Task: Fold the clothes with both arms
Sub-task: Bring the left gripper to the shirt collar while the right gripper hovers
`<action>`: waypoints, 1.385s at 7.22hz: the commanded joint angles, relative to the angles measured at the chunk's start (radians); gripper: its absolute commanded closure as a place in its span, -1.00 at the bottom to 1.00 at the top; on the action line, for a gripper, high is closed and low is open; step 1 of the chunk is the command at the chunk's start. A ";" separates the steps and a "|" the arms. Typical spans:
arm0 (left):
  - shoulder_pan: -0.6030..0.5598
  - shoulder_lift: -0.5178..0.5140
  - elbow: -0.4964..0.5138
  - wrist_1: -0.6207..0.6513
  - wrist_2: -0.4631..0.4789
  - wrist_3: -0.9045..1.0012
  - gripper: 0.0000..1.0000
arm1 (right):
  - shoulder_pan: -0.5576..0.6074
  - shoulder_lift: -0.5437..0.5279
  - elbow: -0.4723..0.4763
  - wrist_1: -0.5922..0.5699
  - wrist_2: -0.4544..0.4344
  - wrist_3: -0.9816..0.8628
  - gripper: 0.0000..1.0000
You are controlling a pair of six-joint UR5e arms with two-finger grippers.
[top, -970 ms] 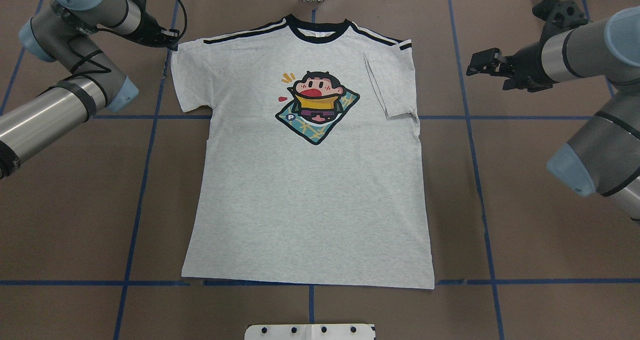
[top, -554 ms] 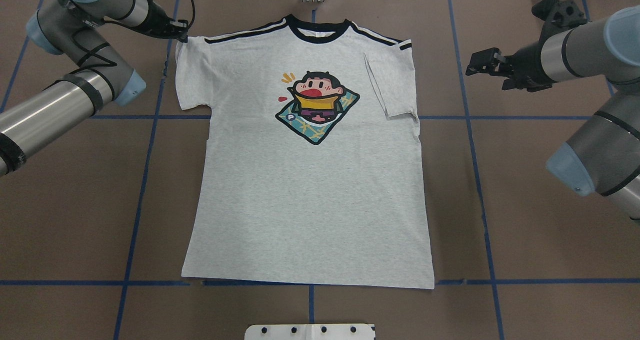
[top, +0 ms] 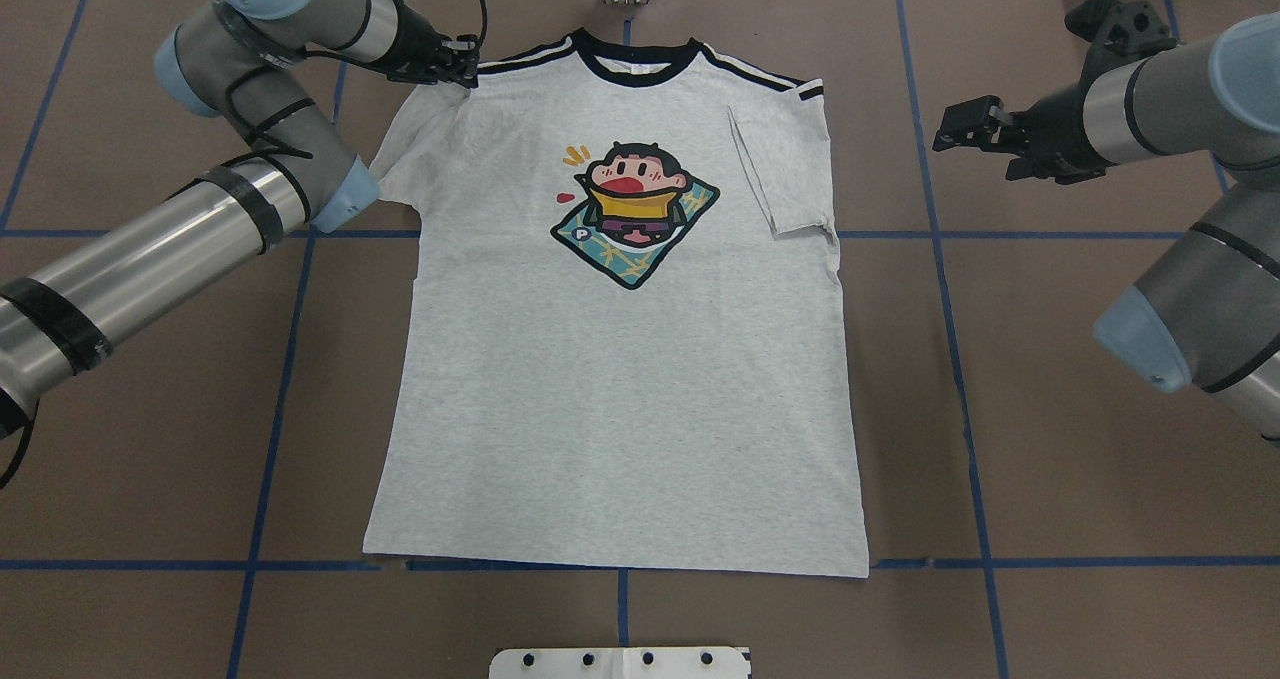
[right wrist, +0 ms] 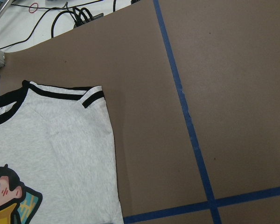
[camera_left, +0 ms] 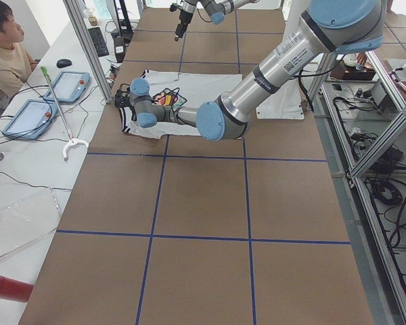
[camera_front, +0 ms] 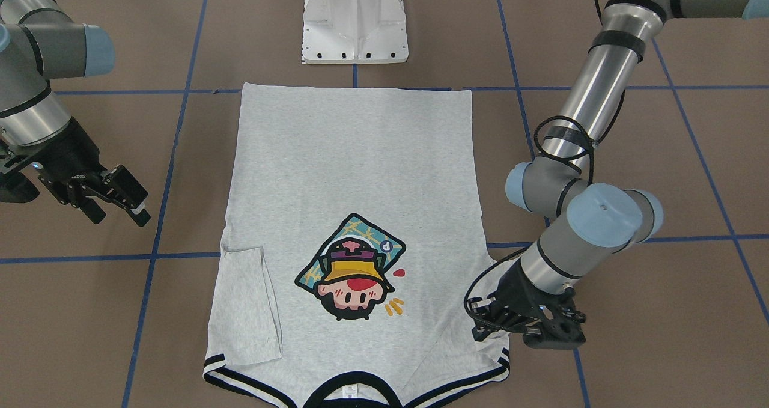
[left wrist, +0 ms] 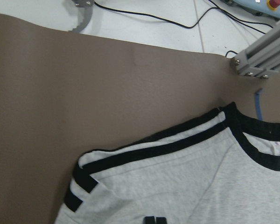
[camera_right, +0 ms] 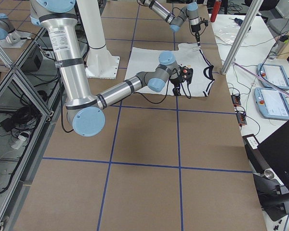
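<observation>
T-shirt [top: 620, 389]: found flat on table [top: 1050, 459], left sleeve [top: 420, 149] hauled inward since a second ago by left gripper [top: 462, 64], seemingly pinched on it; right gripper [top: 952, 129] parked well apart, jaws spread; second sleeve fold judged underway.

- Brown table [top: 1050, 479], its top marked into large squares by blue tape lines [top: 290, 359]
- Light grey T-shirt [top: 620, 409] spread face up across the middle, with its black collar toward the far edge from the robot and its hem toward the robot's edge; the sleeve on the robot's right is folded in over the chest
- White base plate [camera_front: 354, 29] at the middle of the robot's edge
</observation>
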 commanded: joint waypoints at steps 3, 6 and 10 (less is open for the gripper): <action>0.072 -0.030 0.061 0.000 0.224 -0.028 1.00 | 0.001 -0.008 -0.001 0.000 -0.003 0.002 -0.99; 0.099 -0.077 0.107 -0.003 0.307 -0.030 0.42 | 0.001 -0.005 -0.001 -0.002 -0.003 0.002 -0.99; 0.102 -0.093 0.011 0.006 0.294 -0.065 -0.54 | -0.007 0.012 0.004 -0.013 -0.003 0.069 -0.99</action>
